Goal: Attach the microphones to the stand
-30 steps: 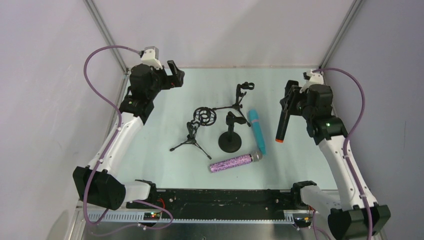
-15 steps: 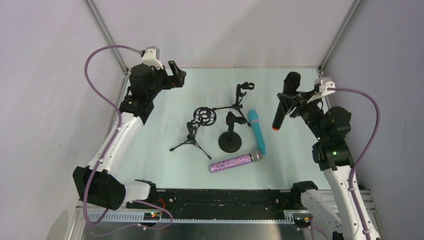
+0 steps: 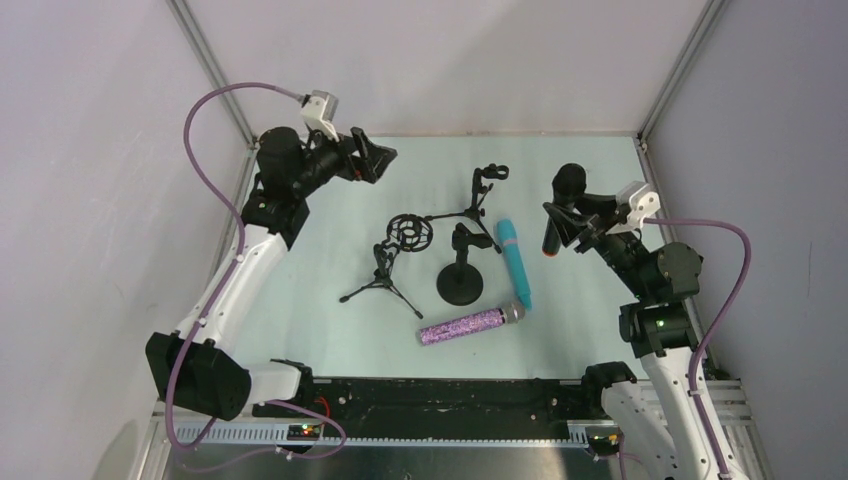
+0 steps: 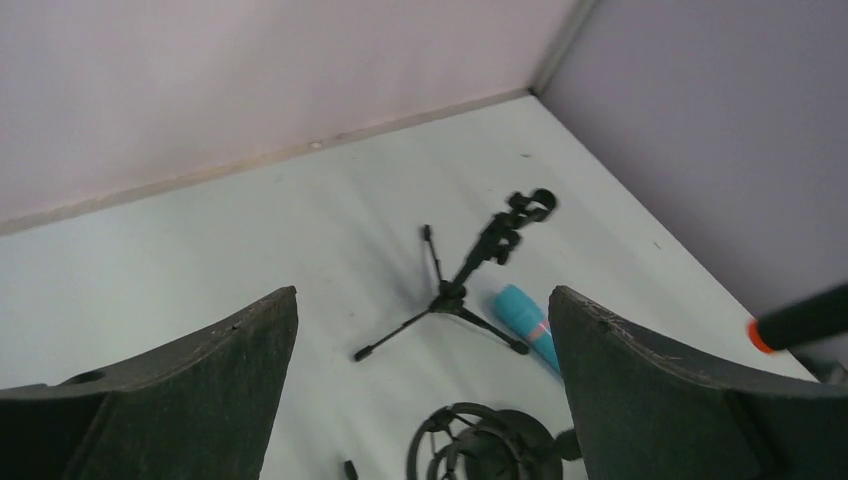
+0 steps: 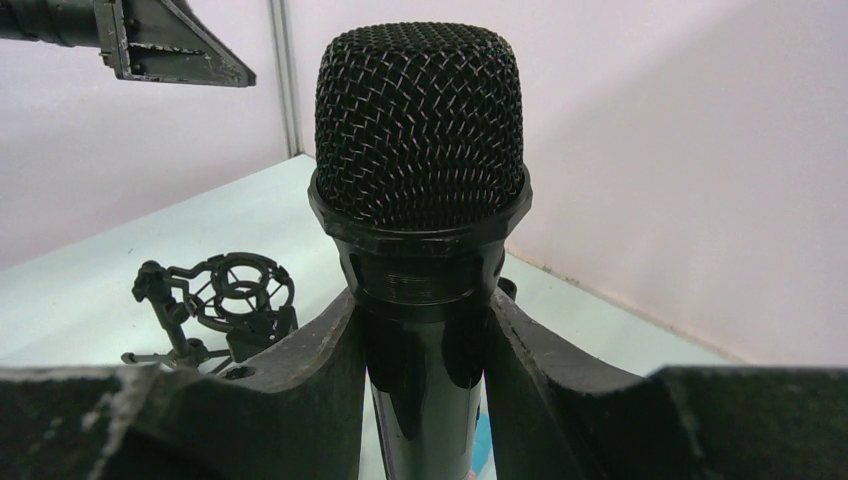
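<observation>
My right gripper (image 3: 568, 218) is shut on the black microphone (image 3: 563, 205), holding it upright above the table's right side, mesh head (image 5: 420, 120) up and orange ring (image 3: 549, 253) down. The light blue microphone (image 3: 514, 261) and the glittery purple microphone (image 3: 468, 324) lie on the table. Three black stands are in the middle: a tripod with a clip (image 3: 482, 202), a tripod with a ring shock mount (image 3: 408, 232), and a round-base stand (image 3: 460, 278). My left gripper (image 3: 372, 158) is open and empty, high at the back left; its view shows the clip tripod (image 4: 480, 262) below.
Grey walls and metal frame posts close the table at back, left and right. The black rail with the arm bases (image 3: 440, 395) runs along the near edge.
My right arm has raised the black microphone and turned it upright, still at the right. My left gripper has shifted slightly right and turned toward the stands.
</observation>
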Controlling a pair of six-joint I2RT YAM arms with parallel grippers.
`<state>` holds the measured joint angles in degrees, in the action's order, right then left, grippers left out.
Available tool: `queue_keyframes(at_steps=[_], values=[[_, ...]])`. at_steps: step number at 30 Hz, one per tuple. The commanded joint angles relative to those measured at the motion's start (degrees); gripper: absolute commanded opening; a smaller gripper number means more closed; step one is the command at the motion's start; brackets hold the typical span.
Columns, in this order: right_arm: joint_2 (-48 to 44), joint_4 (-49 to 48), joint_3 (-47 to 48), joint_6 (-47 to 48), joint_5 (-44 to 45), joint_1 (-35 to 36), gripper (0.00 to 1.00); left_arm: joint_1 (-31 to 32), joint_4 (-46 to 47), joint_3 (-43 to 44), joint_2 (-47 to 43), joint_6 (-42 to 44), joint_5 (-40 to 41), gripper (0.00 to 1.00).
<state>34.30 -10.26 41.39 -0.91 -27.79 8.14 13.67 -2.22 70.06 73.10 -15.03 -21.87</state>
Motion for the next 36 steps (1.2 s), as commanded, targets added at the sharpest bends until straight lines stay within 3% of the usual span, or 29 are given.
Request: queue_keyframes(at_steps=[1,10,16,23,36], values=[[-0.8,-5.3,0.4,3.4,-3.7,0.0,0.00,1.9,4.0,0.1,0.0,5.6,-12.4,0.98],[1.4,-6.7,0.1,1.1,-6.3,0.1,0.00,7.3,4.0,-1.3,1.7,12.9,-20.9,0.98],[2.2,-6.2,0.1,-0.1,-7.5,0.3,0.00,12.9,4.0,-4.9,0.4,27.1,-20.9,0.98],[3.3,-3.5,0.1,-1.6,-7.0,0.8,0.00,13.5,3.8,-3.3,3.6,32.9,-31.0,0.98],[6.1,-2.8,0.1,0.6,-5.3,4.6,0.00,13.9,0.9,-5.6,5.6,52.7,-43.7,0.98]])
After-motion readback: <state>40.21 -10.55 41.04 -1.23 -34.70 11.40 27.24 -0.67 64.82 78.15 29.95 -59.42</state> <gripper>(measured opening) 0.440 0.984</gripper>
